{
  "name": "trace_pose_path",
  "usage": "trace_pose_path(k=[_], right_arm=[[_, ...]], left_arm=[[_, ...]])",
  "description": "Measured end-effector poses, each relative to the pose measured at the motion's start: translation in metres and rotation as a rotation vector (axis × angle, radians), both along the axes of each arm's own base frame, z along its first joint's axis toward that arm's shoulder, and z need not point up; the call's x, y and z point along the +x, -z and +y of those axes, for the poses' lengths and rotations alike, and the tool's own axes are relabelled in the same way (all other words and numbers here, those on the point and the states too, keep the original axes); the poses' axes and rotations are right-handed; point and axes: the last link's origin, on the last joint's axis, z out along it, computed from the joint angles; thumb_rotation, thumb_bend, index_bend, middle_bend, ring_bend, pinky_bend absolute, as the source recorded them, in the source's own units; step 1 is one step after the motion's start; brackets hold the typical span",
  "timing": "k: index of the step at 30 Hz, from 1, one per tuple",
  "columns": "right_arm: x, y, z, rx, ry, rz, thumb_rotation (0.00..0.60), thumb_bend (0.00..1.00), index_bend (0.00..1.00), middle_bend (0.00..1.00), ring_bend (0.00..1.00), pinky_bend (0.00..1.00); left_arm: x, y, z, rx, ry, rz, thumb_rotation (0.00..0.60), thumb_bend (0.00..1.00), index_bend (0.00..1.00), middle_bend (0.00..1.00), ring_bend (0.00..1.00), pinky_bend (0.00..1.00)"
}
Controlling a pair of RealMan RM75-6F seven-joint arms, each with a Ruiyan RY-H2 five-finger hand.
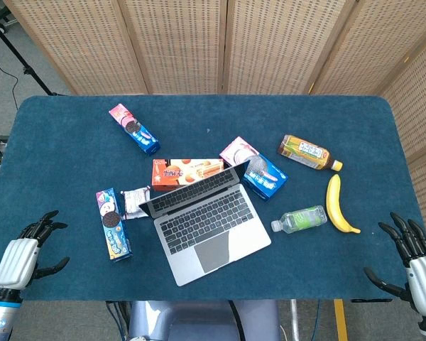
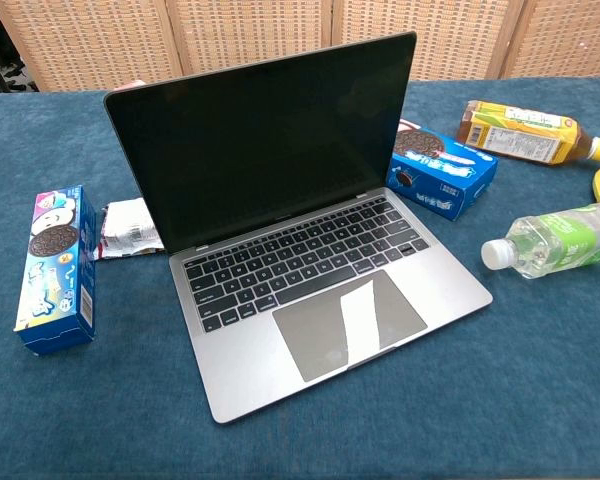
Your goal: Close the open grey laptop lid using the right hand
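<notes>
The grey laptop [image 1: 206, 231] sits open near the front middle of the blue table, turned slightly counter-clockwise. Its lid [image 2: 265, 140] stands upright with a dark screen, and its keyboard [image 2: 300, 262] is uncovered. My right hand [image 1: 415, 259] hovers at the table's front right corner, fingers spread, holding nothing, well to the right of the laptop. My left hand [image 1: 25, 252] hangs at the front left corner, fingers also spread and empty. Neither hand shows in the chest view.
Right of the laptop lie a clear water bottle [image 1: 298, 219], a banana [image 1: 336, 204], a tea bottle [image 1: 309, 153] and a blue cookie box [image 1: 264, 174]. An orange box [image 1: 184, 172] lies behind the lid. Another cookie box [image 1: 113, 224] and a wrapper [image 1: 135, 201] lie to the left.
</notes>
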Motion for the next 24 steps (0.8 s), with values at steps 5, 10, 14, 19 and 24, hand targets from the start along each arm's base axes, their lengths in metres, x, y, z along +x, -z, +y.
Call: trace_pose_path(k=[5,10,14,19,24], right_arm=[[0.0004,0.0003,0.0004,0.001,-0.001,0.001,0.600,0.24,0.14,0.03,0.12,0.00],[0.0008,0.0000,0.0009,0.000,-0.002,0.000,0.600,0.24,0.14,0.03,0.12,0.00],[0.0006,0.0001,0.0000,0.002,-0.004,-0.002,0.600,0.24,0.14,0.03,0.12,0.00],[0.0002,0.0032,-0.0041,0.018,-0.009,-0.001,0.600,0.24,0.14,0.03,0.12,0.00],[0.0017,0.0069,-0.0087,0.034,-0.026,-0.003,0.600,0.24,0.14,0.03,0.12,0.00]], left_arm=[[0.0009,-0.0007,-0.0006,0.003,0.004,-0.002,0.600,0.20,0.31,0.17,0.21,0.20],[0.0019,-0.0008,-0.0015,0.002,0.006,-0.005,0.600,0.20,0.31,0.17,0.21,0.20],[0.0031,-0.0011,-0.0020,0.001,0.008,-0.011,0.600,0.20,0.31,0.17,0.21,0.20],[0.0037,-0.0011,-0.0042,-0.009,0.001,-0.021,0.600,0.20,0.31,0.17,0.21,0.20],[0.0030,-0.0033,-0.0097,-0.007,-0.006,-0.017,0.600,0.20,0.31,0.17,0.21,0.20]])
